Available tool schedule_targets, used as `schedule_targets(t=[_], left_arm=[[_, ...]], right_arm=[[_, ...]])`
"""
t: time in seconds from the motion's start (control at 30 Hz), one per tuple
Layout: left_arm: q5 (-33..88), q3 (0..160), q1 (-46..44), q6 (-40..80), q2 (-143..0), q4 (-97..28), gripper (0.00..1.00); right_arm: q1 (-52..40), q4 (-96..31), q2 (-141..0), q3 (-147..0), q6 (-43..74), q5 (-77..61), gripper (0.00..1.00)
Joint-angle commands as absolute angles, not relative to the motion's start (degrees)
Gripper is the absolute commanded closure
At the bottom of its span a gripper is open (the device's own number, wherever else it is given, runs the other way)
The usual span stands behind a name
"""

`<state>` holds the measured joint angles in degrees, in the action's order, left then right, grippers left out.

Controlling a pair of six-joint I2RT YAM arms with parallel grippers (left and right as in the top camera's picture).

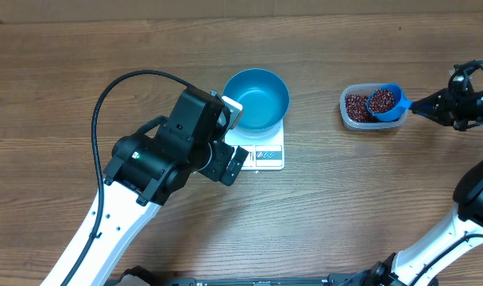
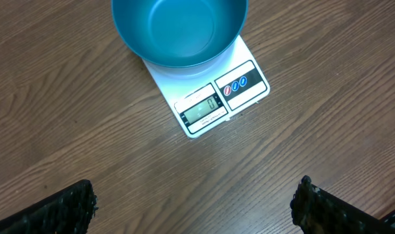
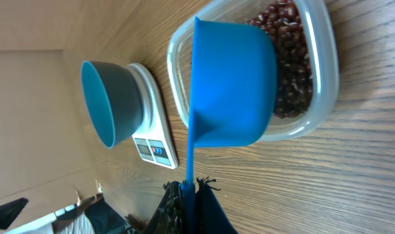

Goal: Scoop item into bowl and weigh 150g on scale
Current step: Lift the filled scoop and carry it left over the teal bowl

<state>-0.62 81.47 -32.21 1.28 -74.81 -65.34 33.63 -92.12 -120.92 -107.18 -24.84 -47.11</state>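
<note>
The empty blue bowl [image 1: 256,97] [image 2: 178,29] stands on the white scale [image 1: 264,152] [image 2: 227,91], whose display reads zero. My left gripper [image 1: 232,139] [image 2: 194,205] hovers open just left of the scale with bare table between its fingers. At the right, dark red-brown beans [image 1: 354,106] [image 3: 293,78] lie in a clear tub [image 1: 346,116] [image 3: 321,58]. My right gripper [image 1: 432,103] [image 3: 191,195] is shut on the handle of a small blue scoop [image 1: 383,102] [image 3: 233,84]. The scoop holds beans and hangs over the tub's right end. The bowl [image 3: 106,104] and scale [image 3: 152,140] also show in the right wrist view.
Bare wooden table [image 1: 345,199] lies between the scale and the tub. The left arm's black body [image 1: 170,147] and its cable [image 1: 114,87] sit left of the scale. A cardboard wall [image 1: 241,8] runs along the far edge.
</note>
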Motion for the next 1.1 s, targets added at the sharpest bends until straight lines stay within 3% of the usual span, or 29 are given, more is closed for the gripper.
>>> schedule_targets(t=[0.0, 0.6, 1.07], left_arm=[[0.03, 82.24, -31.88, 0.38, -74.96, -65.39, 0.00], [0.03, 82.24, -31.88, 0.38, -74.96, -65.39, 0.00], [0.03, 82.24, -31.88, 0.38, -74.96, -65.39, 0.00]], right_arm=[[34.22, -92.53, -121.54, -106.83, -27.22, -51.35, 0.96], [32.99, -97.10, -121.54, -106.83, -32.03, -59.68, 0.96], [18.33, -93.08, -121.51, -108.03, -31.29, -69.97, 0.96]])
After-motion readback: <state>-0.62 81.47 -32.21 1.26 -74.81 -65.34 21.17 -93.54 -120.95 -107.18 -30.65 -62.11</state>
